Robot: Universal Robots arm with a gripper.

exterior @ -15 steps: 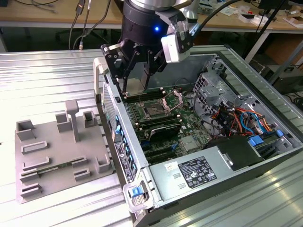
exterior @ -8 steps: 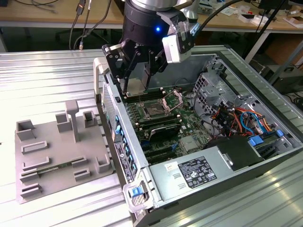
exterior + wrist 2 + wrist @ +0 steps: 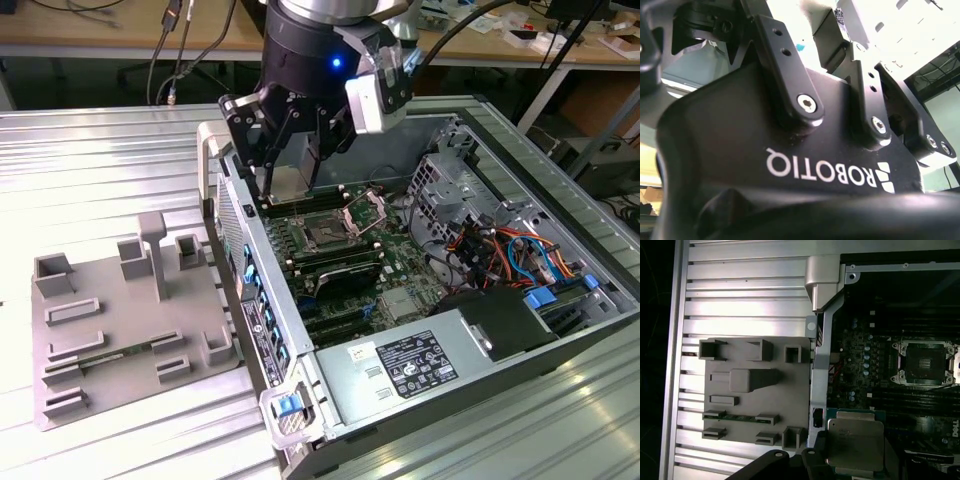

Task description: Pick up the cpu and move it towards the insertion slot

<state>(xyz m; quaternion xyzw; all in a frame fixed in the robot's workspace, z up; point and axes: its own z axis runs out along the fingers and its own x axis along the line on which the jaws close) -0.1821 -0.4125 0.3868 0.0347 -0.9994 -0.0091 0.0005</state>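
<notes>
Clearly, the black claw (image 3: pixel 285 180) gripped the flat, square, silvery metal cpu (image 3: pixel 855 444) between its fingers, above the open computer case (image 3: pixel 560 190), with the dark square insertion slot (image 3: pixel 325 236) just below.

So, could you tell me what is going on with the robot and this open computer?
The arm's pincer holds the cpu, a small silvery square plate, above the open computer case. It hangs over the green motherboard, near the case wall beside the grey plastic fixture. The insertion slot sits open just below and to the exterior view's right of the cpu; the cpu is not yet in it.
</notes>
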